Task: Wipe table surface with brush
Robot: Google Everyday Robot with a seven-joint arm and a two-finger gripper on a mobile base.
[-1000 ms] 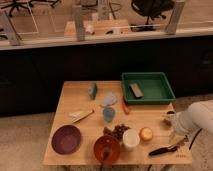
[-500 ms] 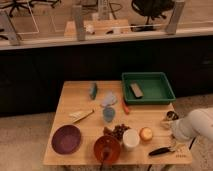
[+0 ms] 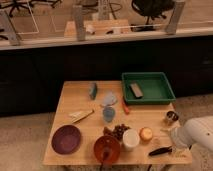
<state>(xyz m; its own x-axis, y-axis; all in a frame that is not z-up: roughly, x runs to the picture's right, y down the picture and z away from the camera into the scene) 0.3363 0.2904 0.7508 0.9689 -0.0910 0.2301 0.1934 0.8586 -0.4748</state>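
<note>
The light wooden table surface (image 3: 80, 102) fills the middle of the camera view. The slim black brush (image 3: 160, 150) lies flat near the table's front right corner, handle pointing left. My gripper (image 3: 173, 146) is at the end of the white arm (image 3: 197, 135), which comes in from the right edge. The gripper is low over the table, right at the brush's right end. I cannot tell whether it touches the brush.
A green tray (image 3: 150, 98) with a dark block (image 3: 135, 90) stands at the back right. A blue sponge (image 3: 93, 90), blue cup (image 3: 108, 114), purple plate (image 3: 66, 139), red-brown bowl (image 3: 106, 148), white cup (image 3: 131, 139), orange (image 3: 146, 133) and metal cup (image 3: 172, 117) stand on the table.
The white arm has moved down and toward the front right, bringing the gripper lower by the brush's right end. The brush has not visibly moved.
</note>
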